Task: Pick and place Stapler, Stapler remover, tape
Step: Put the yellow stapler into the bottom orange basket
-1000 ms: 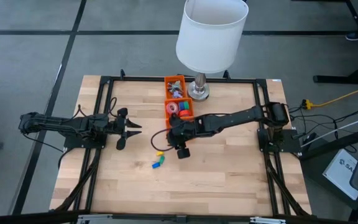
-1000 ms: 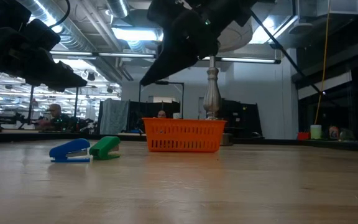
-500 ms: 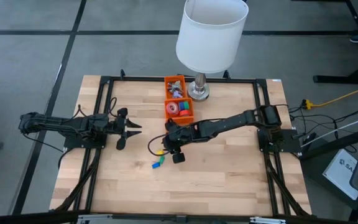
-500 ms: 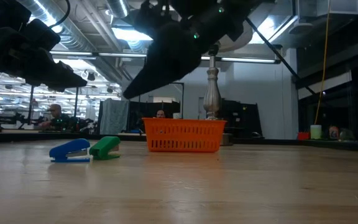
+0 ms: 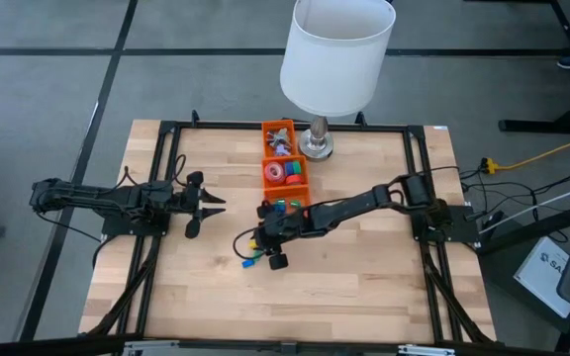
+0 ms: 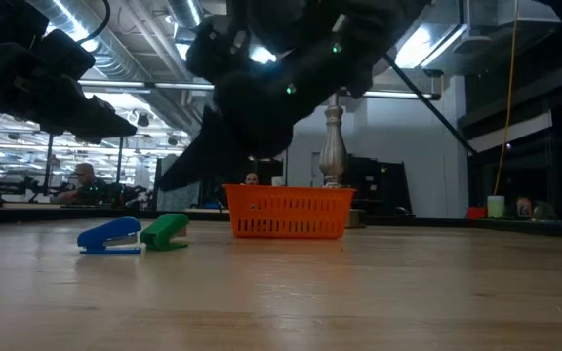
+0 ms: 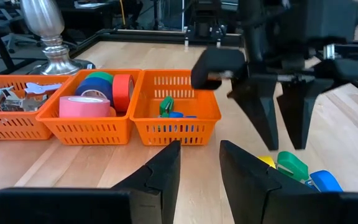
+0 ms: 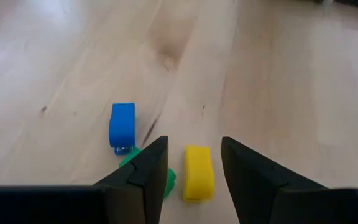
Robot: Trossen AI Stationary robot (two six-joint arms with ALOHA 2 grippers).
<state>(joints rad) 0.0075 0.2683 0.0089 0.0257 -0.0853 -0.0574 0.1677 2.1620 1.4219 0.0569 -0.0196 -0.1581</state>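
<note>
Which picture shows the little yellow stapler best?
The right wrist view: the yellow stapler lies on bare wood, framed by the right gripper and its open jaws. The left wrist view shows only a yellow sliver, the high view a speck. The low view doesn't show it.

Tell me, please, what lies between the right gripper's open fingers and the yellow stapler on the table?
Nothing: the right wrist view shows bare wood between the right gripper and the yellow stapler below it.

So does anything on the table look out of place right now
Three small staplers, blue, green and yellow, lie loose on the bare wood, outside the orange baskets. The right tool hangs open just above them. Nothing looks spilled or damaged.
</note>
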